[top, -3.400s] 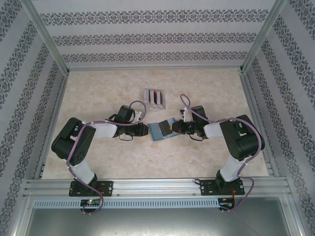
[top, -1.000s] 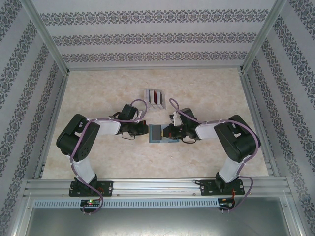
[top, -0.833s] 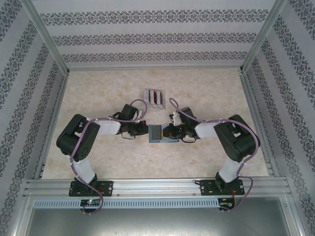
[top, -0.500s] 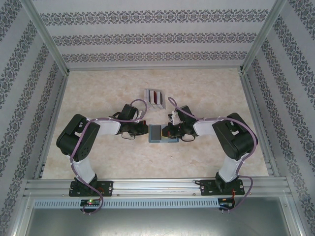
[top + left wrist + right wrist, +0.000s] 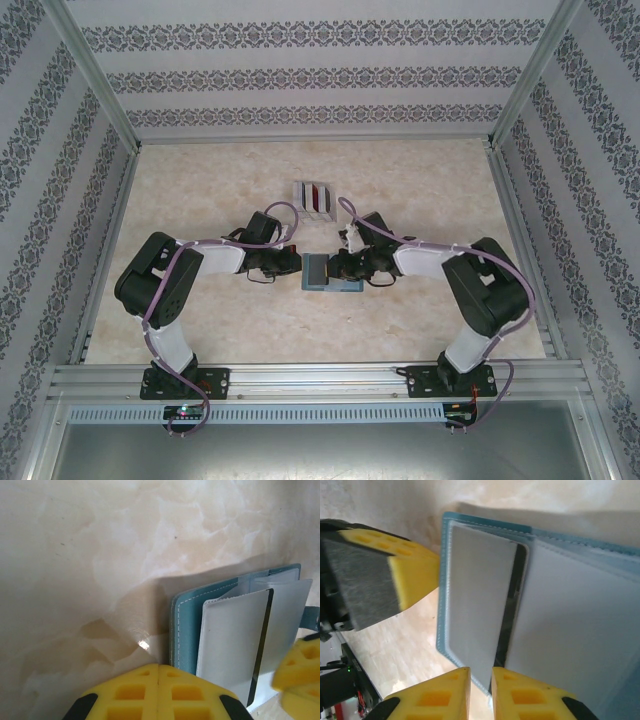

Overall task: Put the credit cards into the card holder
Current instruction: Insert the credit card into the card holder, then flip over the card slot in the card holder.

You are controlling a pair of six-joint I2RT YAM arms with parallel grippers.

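Note:
The teal card holder (image 5: 318, 271) lies open on the table between both grippers, its pale grey inner leaves (image 5: 235, 635) facing up with a card's black stripe between them. My left gripper (image 5: 158, 672) is shut with nothing in it, and its tips rest against the teal cover's (image 5: 184, 630) left edge. My right gripper (image 5: 480, 675) is closed to a narrow gap on the near edge of an inner leaf (image 5: 480, 595). The other credit cards (image 5: 316, 194) show as white, black, grey and dark red strips standing in the rack behind.
The grey-white slotted rack (image 5: 313, 199) stands just behind the grippers at mid table. The left gripper's yellow pad (image 5: 415, 575) shows in the right wrist view, touching the holder's edge. Marbled tabletop (image 5: 200, 180) lies open all round, bounded by aluminium rails and patterned walls.
The holder went from tilted to flat. The left gripper closed in on its left edge. Over the last second the right gripper crept a little left over it.

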